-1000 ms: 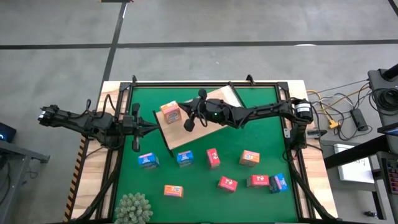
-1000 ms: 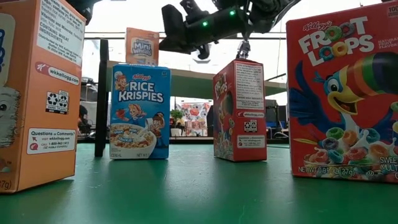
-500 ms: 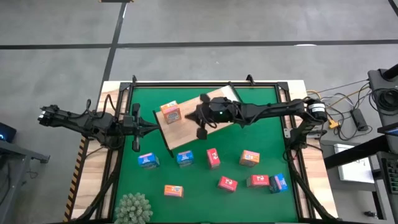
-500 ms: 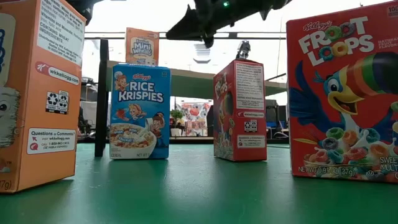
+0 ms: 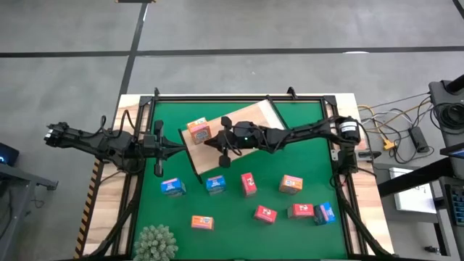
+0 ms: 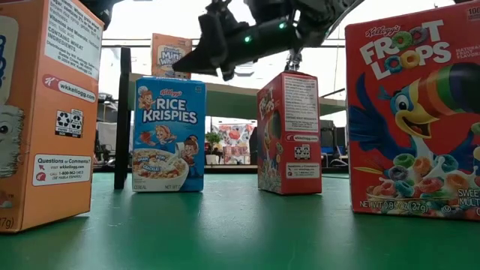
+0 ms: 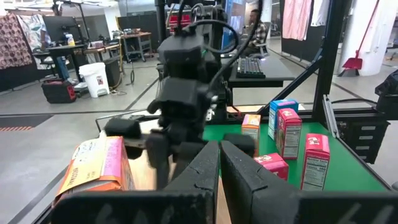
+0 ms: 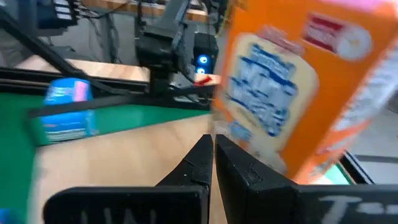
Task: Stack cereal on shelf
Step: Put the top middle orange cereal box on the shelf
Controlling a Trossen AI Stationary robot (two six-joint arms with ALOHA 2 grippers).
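One orange cereal box (image 5: 198, 131) stands on the shelf (image 5: 255, 116), a light-wood board lying slanted at upper centre of the green bench (image 5: 304, 138). The other boxes are scattered across the lower half. The right claw (image 5: 210, 142), pressed together and empty, hovers just beside that box. The left claw (image 5: 181, 150), likewise pressed together, waits at centre left.

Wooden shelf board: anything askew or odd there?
Yes. The light-wood shelf board lies rotated, not square with the green table mat. One orange cereal box stands on it, beside the shut right gripper.
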